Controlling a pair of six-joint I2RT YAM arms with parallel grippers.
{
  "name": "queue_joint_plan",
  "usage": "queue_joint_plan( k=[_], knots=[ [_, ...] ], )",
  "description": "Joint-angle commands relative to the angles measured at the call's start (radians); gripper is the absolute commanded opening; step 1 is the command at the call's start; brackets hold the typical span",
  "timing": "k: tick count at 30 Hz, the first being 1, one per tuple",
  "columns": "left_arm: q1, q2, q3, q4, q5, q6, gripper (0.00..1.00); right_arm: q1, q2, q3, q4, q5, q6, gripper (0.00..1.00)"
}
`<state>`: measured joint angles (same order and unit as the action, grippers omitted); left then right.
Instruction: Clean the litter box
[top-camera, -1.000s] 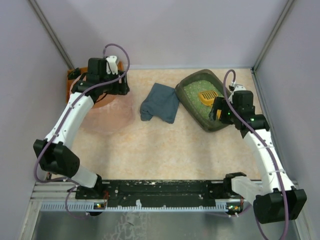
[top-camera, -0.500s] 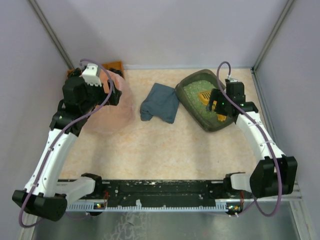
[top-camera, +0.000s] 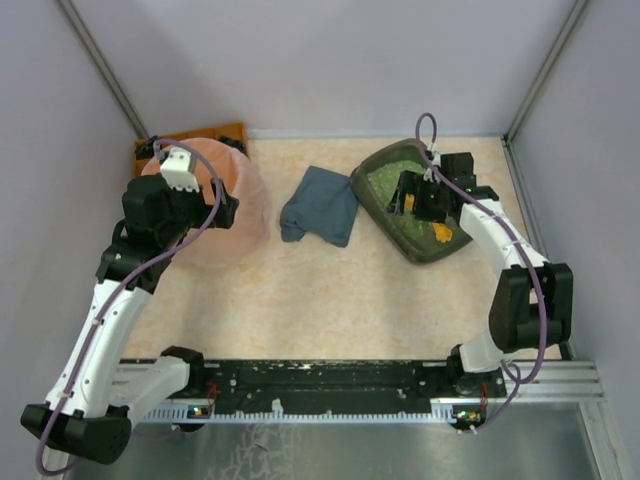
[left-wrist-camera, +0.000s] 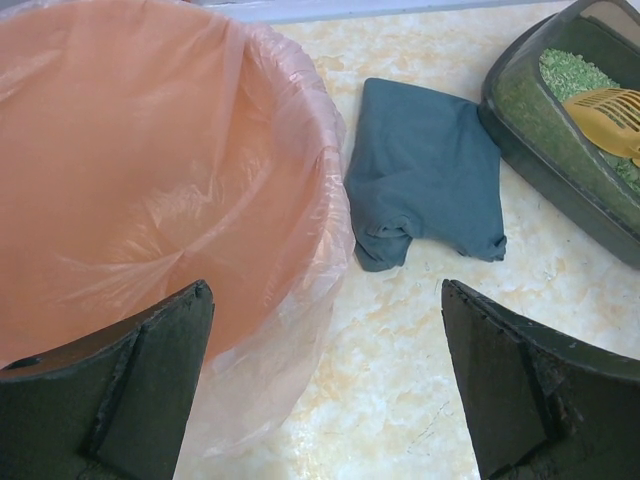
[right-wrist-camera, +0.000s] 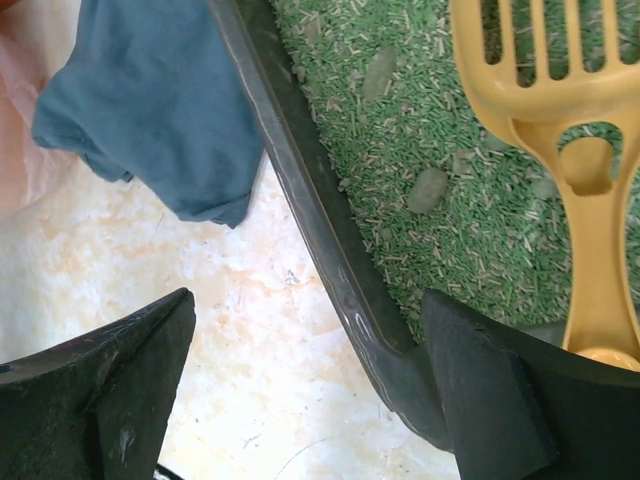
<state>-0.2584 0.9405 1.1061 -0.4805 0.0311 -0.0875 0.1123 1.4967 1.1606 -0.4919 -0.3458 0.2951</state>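
Straddling litter box (right-wrist-camera: 330, 250) rim, right fingers (right-wrist-camera: 110, 390)

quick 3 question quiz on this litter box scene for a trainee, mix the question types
1. True or false: the scoop lies inside the litter box.
2. What lies between the bucket and the litter box? A) sponge B) blue cloth C) brush
3. Fill in: the left end effector and the right end effector are both ___ and hold nothing.

Key: 1 true; 2 B; 3 open
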Motion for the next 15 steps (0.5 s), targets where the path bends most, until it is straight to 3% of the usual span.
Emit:
queue_joint_plan(
  k=[1,8,15],
  knots=[
    [-0.002,-0.003,0.001,-0.006,0.022,-0.006,1.0,-0.01,0.04,0.044,0.077,-0.083,-0.067,0.95],
    [-0.002,0.008,0.022,-0.016,0.054,-0.007,1.0,-0.01,0.214,0.138,0.067,-0.237,-0.153,0.95],
    [-0.002,0.005,0.021,-0.032,0.055,0.001,1.0,-0.002,0.295,0.133,0.121,-0.393,-0.161,0.95]
  ],
)
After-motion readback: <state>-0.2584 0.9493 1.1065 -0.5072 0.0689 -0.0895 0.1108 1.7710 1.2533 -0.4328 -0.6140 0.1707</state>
